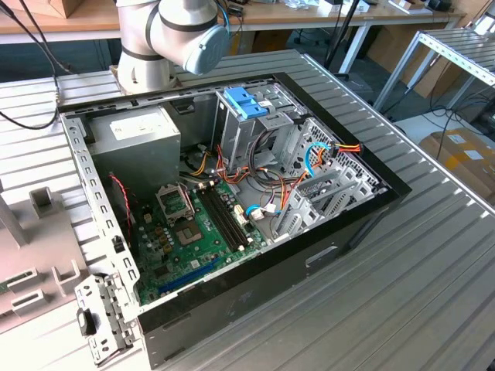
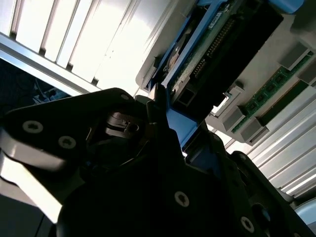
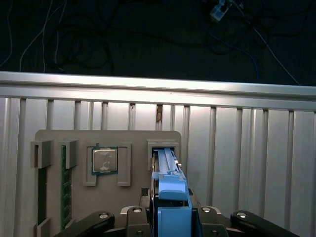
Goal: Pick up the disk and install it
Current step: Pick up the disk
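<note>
item: disk, blue carrier, stood on edge, far end in slot of grey parts holder on slatted table. gripper: jaws flanked carrier, apparently pinched on it; contact partly hidden. same holder: cpu chip, ram sticks. ext. view: open pc case, blue-latched bracket atop its cage.

Light blue carrier frame around the flat, dark grey rectangular hard drive. Pale grey moulded plastic parts tray, holding a silver-topped, green-edged square processor chip. Silvery ribbed stripes across the metal desk. Glossy black open computer case. Green circuit board inside, at seven o'clock from the blue-latched metal bracket. Red, orange and yellow wires.
</note>
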Robot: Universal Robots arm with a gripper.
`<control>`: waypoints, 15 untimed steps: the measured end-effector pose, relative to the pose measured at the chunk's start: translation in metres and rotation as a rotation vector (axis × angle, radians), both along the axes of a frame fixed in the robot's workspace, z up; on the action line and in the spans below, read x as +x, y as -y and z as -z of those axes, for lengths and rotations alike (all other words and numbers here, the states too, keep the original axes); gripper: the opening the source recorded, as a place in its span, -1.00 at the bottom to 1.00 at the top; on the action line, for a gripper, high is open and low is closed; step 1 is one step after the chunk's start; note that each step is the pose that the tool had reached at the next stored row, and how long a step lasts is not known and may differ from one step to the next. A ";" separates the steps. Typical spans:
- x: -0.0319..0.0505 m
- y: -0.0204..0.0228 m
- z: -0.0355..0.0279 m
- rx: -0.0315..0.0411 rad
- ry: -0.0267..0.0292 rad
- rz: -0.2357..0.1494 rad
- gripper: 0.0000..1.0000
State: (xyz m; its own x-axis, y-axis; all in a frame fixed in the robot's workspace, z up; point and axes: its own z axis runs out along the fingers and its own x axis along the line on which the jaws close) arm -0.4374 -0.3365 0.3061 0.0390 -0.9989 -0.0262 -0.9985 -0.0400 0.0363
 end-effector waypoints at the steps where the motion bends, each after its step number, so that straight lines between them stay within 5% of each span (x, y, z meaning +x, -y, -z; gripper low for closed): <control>1: 0.0000 0.0000 -0.0065 -0.0001 0.0000 0.000 -0.26; 3: 0.0000 0.0000 -0.0180 0.0001 0.0001 0.000 -0.26; 15: 0.0000 0.0000 -0.0275 0.0003 0.0001 0.000 -0.26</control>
State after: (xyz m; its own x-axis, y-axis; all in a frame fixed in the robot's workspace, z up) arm -0.4374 -0.3365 0.3335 0.0390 -0.9989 -0.0265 -0.9985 -0.0400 0.0363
